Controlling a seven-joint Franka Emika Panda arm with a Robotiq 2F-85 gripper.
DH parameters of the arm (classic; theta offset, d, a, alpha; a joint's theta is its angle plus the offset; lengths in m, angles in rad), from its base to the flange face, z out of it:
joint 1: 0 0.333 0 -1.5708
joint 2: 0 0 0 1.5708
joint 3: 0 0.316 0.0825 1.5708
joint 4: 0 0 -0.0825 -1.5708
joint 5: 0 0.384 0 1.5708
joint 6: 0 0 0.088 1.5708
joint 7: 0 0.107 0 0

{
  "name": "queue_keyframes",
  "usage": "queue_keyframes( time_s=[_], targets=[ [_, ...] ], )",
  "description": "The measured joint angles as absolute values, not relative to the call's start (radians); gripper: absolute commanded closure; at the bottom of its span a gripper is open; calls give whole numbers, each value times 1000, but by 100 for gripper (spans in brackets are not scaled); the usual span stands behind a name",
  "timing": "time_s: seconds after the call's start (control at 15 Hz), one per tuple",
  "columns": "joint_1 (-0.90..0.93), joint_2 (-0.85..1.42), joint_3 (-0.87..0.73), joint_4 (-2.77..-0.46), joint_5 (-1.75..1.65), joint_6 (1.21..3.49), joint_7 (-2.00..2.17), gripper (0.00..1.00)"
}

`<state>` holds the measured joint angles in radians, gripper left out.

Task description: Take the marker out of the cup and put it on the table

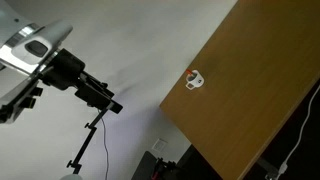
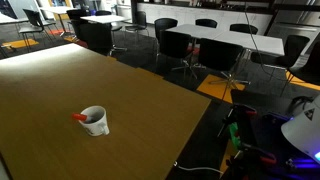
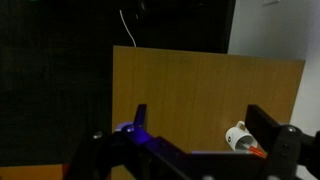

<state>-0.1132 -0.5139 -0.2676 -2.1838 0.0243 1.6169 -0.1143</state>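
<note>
Marker (image 2: 80,118) sits in the cup (image 2: 95,121), its orange-red end poking over the rim toward nine o'clock in an exterior view. The cup stands on the table (image 2: 60,80). On my wrist view the gripper (image 3: 198,115) is spread wide, holding nothing, with the cup at four o'clock.

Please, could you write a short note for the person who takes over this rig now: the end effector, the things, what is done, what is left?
End effector: open, empty, away from the cup, as the wrist view shows.
Cup: on the table.
Marker: inside the cup, orange-red end sticking out over the rim.
Done: nothing yet.
Left: approach the cup, grasp the marker, lift it out, lay it on the table.
</note>
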Motion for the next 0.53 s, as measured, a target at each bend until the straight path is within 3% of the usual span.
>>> queue_keyframes(
  time_s=[0.53],
  targets=[
    [-114,-514,-266,-2186,25,1633,-114,0]
  ],
)
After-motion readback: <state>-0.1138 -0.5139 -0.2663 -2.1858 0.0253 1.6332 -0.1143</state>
